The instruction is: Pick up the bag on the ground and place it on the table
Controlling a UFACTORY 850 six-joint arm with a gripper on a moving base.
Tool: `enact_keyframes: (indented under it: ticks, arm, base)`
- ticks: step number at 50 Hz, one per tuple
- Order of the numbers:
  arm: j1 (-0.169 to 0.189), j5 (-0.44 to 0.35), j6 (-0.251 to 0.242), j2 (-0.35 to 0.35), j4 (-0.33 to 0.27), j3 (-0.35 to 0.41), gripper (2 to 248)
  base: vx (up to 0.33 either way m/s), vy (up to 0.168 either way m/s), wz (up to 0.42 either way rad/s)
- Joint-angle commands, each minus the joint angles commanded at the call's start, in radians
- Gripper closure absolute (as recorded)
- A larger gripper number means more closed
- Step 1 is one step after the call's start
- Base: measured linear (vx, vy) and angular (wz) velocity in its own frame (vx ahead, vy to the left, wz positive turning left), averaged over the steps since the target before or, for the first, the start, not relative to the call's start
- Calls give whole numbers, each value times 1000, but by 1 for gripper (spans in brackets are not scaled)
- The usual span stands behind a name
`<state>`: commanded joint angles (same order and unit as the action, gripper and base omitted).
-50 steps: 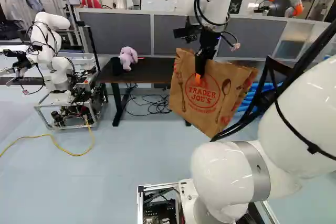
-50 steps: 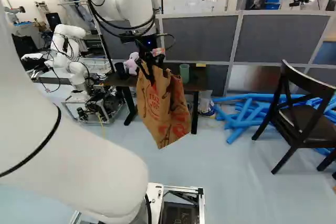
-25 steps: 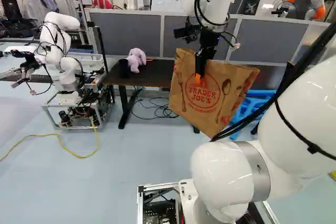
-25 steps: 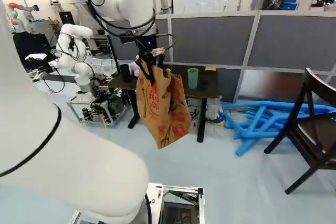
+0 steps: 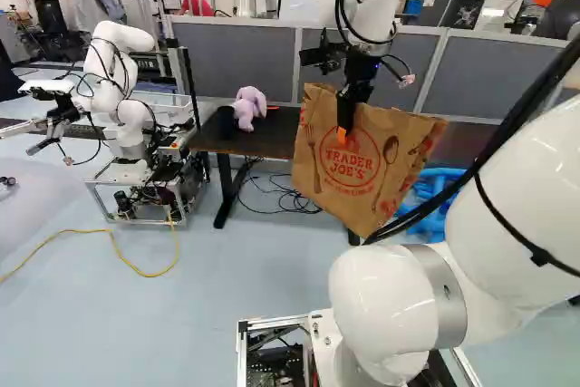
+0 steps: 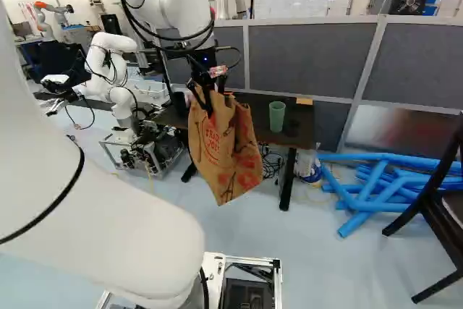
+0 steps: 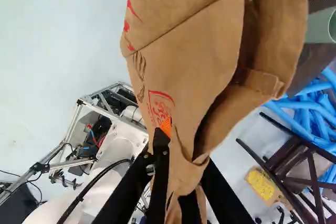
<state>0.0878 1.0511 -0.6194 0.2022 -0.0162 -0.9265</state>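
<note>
Carry stage imo: gripper [image 5: 343, 126]'s pinched nearly closed on the paper grocery bag [image 5: 349, 174]'s rim. Next, roll closer, bag bottom above the dark-topped table [image 5: 265, 142].

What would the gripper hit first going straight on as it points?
Likely the floor, bottom of the held bag first: the gripper points down. The bag seems to hang this side of the table, but depth there is unclear.
</note>
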Motion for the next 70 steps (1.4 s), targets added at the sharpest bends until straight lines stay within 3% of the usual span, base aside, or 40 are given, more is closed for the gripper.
enact_keyframes:
  ticks: [18, 54, 70]
  arm:
    - [0, 0, 0, 0, 0, 0, 229]
    - [0, 0, 0, 0, 0, 0, 229]
    - [-5, 0, 0, -67, 0, -59, 229]
  base:
    - [181, 0, 147]
    - [184, -9, -2]
    - [33, 0, -4]
